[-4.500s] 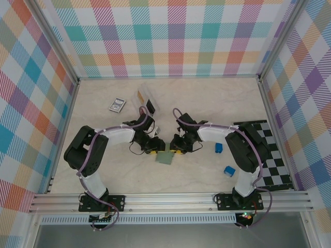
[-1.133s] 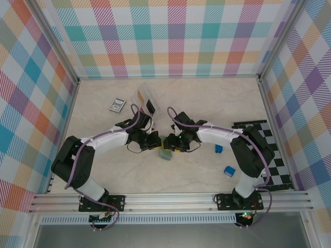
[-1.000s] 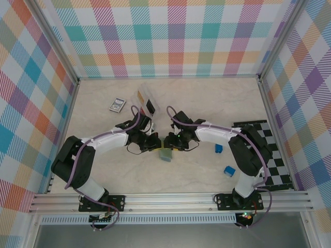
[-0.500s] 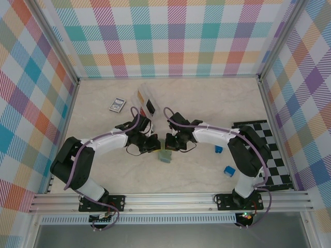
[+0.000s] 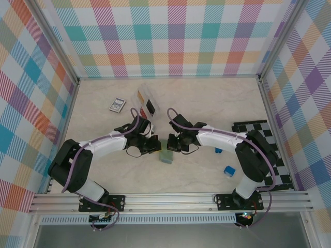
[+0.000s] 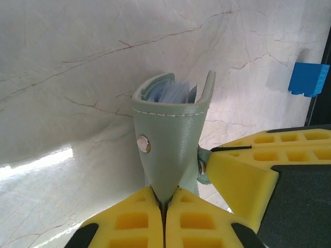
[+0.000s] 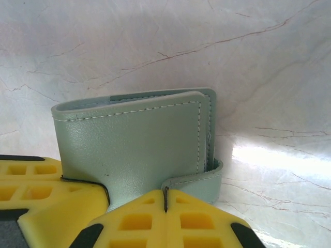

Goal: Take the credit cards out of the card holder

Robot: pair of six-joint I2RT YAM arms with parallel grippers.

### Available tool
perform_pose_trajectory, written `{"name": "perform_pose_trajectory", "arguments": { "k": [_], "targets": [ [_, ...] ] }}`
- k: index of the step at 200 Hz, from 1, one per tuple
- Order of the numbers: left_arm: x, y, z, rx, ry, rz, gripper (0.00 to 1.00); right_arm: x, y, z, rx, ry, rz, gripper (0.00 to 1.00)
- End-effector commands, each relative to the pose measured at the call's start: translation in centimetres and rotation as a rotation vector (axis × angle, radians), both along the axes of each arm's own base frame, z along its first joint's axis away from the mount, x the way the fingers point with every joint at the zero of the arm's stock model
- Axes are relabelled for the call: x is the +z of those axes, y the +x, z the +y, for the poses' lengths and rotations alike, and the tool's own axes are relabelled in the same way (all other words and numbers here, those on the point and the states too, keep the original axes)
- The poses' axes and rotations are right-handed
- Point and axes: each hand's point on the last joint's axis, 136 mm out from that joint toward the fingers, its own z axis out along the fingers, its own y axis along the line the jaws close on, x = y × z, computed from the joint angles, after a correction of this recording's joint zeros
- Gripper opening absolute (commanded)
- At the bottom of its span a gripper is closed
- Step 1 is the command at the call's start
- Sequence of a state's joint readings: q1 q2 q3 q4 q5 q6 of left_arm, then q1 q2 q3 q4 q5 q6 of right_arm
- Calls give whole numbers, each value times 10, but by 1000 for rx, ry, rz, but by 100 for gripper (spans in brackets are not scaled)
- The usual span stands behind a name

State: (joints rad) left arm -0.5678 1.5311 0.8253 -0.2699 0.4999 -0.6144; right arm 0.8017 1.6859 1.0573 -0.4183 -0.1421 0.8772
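We see left jaws, right jaws clenched on soft sage-green folding card holder (image 6: 170, 139); it may slip from between jaws under opposing pull.

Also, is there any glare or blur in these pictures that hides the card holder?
Left wrist: the card holder is sharp, and a bright glare patch lies on the table at the left. Right wrist: the holder is sharp, with a glare band on the table to its right. Top external: the light is even, but the holder looks small.
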Motion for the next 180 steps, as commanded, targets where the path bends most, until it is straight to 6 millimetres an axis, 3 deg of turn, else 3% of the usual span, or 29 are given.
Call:
{"name": "perform_pose_trajectory", "arguments": {
  "k": [1,42,64,94,124,180],
  "targets": [
    [-13,-4,27,73,90,33,0,-32,-13,-55,-85,-248,67,1],
    [-20,-1,34,113,91,56,0,-37,-15,-60,-99,-288,90,0],
    [-23,-2,31,104,73,65,0,-34,-12,-49,-80,-231,74,0],
    [-18,0,29,93,51,51,0,-16,-1,-31,-36,-138,7,31],
    [-15,1,30,91,66,50,24,-16,-1,-10,41,-79,32,41],
    [-6,7,44,115,161,39,61,-25,-1,-3,63,-86,77,35]
  ]
}}
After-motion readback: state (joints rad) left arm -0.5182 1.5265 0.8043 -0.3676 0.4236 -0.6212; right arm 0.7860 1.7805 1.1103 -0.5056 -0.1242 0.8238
